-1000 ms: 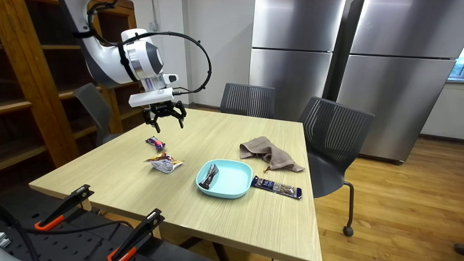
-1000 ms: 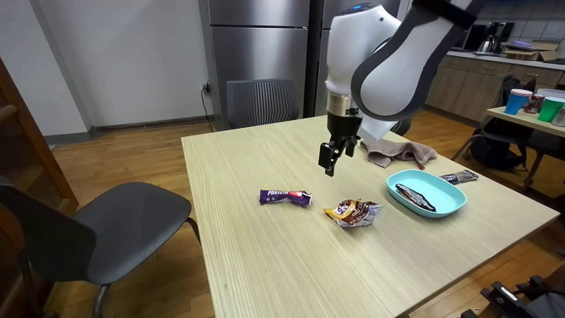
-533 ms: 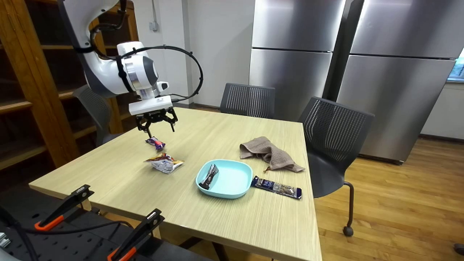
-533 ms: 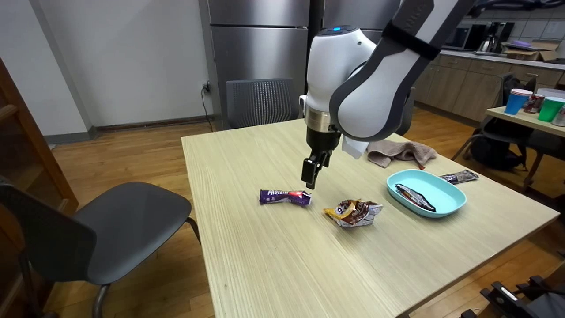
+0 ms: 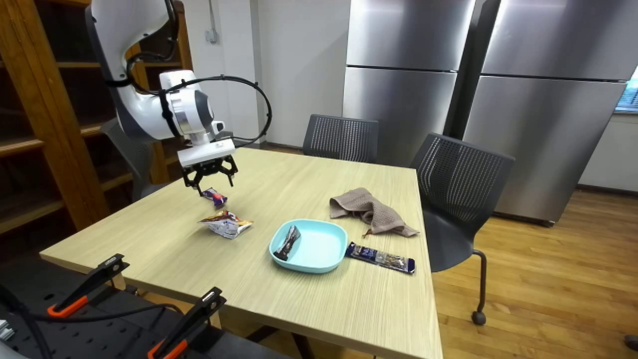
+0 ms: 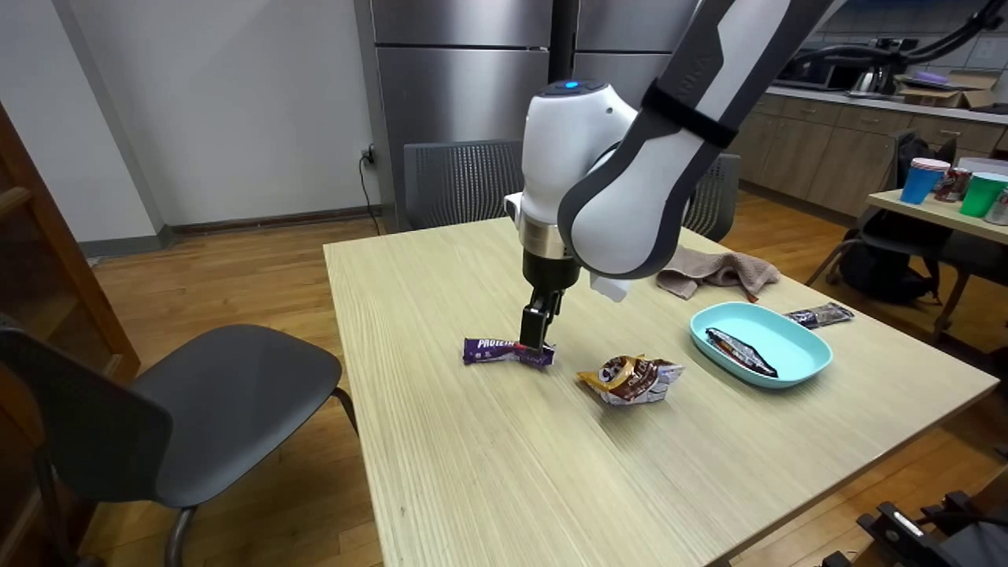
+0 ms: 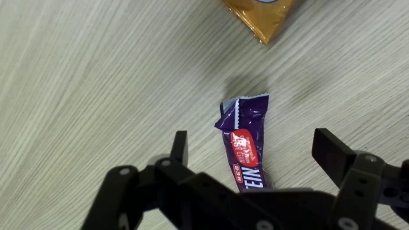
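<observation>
Protein bar, one, lies below one wide-spread tool, near one packet.

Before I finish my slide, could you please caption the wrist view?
Open black gripper over a slim purple-wrapped bar, a glossy orange packet corner at top.

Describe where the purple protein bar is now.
In the wrist view, the purple protein bar lies on the table just right of centre, showing between the jaws of the open gripper, below the gold-tipped packet.
</observation>
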Controlling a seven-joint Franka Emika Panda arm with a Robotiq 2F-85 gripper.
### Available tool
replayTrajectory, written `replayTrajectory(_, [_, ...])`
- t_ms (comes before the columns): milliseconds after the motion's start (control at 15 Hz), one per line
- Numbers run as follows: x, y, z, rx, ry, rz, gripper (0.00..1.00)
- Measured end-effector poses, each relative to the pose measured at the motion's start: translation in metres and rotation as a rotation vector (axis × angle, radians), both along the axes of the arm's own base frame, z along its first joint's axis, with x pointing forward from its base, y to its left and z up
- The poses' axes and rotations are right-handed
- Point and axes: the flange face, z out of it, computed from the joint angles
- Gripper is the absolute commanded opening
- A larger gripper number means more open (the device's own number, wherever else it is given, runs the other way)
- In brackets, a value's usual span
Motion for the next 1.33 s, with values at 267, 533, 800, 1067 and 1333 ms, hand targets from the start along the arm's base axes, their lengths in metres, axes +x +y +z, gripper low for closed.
replayTrajectory(267, [0.007,0.008,-0.015,0.001,0.004,0.040,1.00])
replayTrajectory(533, [0.012,0.015,-0.025,0.002,0.006,0.072,1.00])
replayTrajectory(800, [0.016,0.019,-0.031,0.001,0.006,0.092,1.00])
replayTrajectory(1067, [0.019,0.021,-0.039,-0.004,0.015,0.097,1.00])
replayTrajectory(1333, [0.021,0.022,-0.045,-0.008,0.020,0.096,0.56])
